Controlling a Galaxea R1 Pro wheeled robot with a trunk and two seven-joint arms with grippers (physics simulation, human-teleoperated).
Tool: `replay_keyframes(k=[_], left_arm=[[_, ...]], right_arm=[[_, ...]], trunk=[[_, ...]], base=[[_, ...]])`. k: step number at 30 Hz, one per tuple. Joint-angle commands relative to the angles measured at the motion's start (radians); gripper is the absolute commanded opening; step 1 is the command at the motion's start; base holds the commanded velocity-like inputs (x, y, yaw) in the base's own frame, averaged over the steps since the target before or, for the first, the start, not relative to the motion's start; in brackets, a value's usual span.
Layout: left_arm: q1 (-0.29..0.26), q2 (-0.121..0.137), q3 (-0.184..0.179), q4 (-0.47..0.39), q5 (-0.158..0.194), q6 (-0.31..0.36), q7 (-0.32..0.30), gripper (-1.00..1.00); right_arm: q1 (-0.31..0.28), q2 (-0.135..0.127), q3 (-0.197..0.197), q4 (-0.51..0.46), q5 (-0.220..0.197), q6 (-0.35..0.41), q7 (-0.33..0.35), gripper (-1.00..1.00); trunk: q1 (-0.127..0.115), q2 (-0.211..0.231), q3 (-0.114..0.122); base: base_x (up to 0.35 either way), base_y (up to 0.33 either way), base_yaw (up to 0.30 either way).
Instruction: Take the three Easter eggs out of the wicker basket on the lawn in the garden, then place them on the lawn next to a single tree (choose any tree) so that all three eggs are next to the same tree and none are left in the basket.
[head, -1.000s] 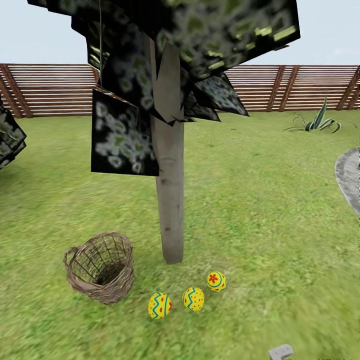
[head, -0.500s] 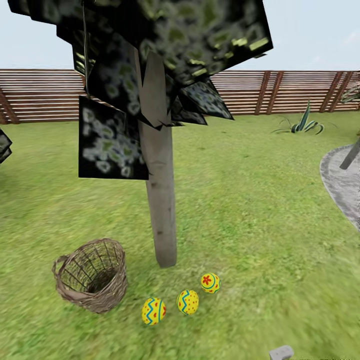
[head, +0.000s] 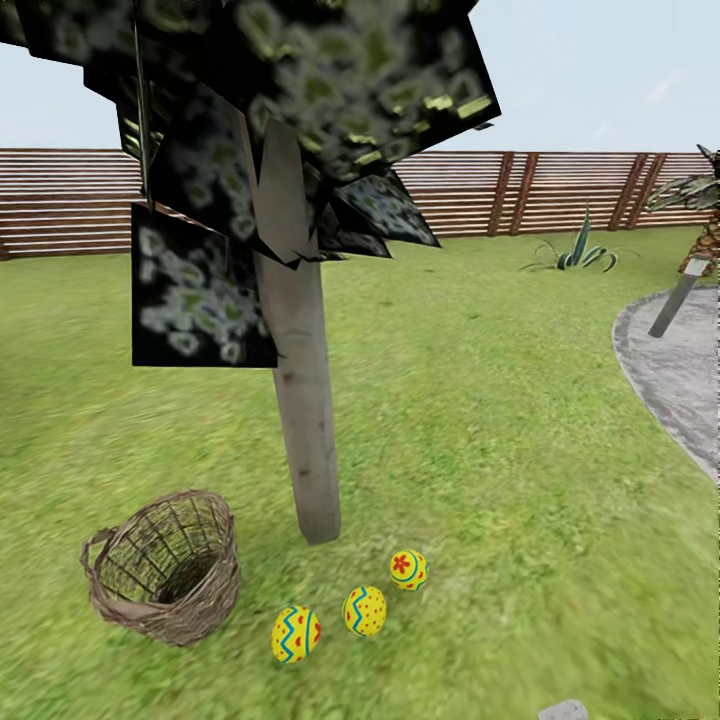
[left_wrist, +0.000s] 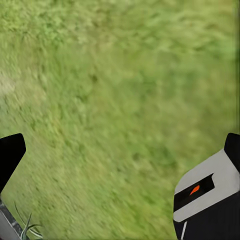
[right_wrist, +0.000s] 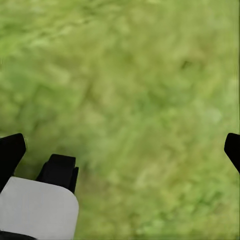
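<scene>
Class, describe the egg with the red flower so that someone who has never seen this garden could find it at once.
Find the tree with the pale straight trunk on the lawn, with a wicker basket beside it. Three yellow eggs lie in a row on the grass at the trunk's foot. The red-flower egg is the end one farthest from the basket; the others carry red dots and blue zigzags.

Black claw fingers (left_wrist: 10, 155); pale grey housing panel (left_wrist: 207, 185) with small orange mark.
</scene>
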Motion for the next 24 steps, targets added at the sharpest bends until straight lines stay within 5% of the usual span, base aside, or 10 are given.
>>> replay_keyframes(k=[1, 7, 16, 24], left_arm=[[0.000, 0.001, -0.008, -0.003, 0.003, 0.010, 0.006, 1.00], [0.000, 0.001, -0.008, -0.002, 0.003, 0.010, 0.006, 1.00], [0.000, 0.001, -0.008, -0.003, 0.003, 0.010, 0.006, 1.00], [0.000, 0.001, -0.008, -0.002, 0.003, 0.010, 0.006, 1.00]], right_arm=[[0.001, 0.006, -0.009, 0.004, 0.008, -0.002, 0.004, 1.00], [0.045, 0.031, -0.007, 0.035, 0.008, -0.002, 0.002, 1.00], [0.125, 0.027, -0.007, 0.043, 0.008, -0.005, 0.001, 1.00], [0.137, 0.029, -0.006, 0.041, 0.008, -0.005, 0.001, 1.00]], trunk=[[0.000, 0.000, 0.000], [0.000, 0.000, 0.002], [0.000, 0.000, 0.002], [0.000, 0.000, 0.002]], base=[[0.000, 0.000, -0.079], [0.000, 0.000, -0.021], [0.000, 0.000, 0.000], [0.000, 0.000, 0.000]])
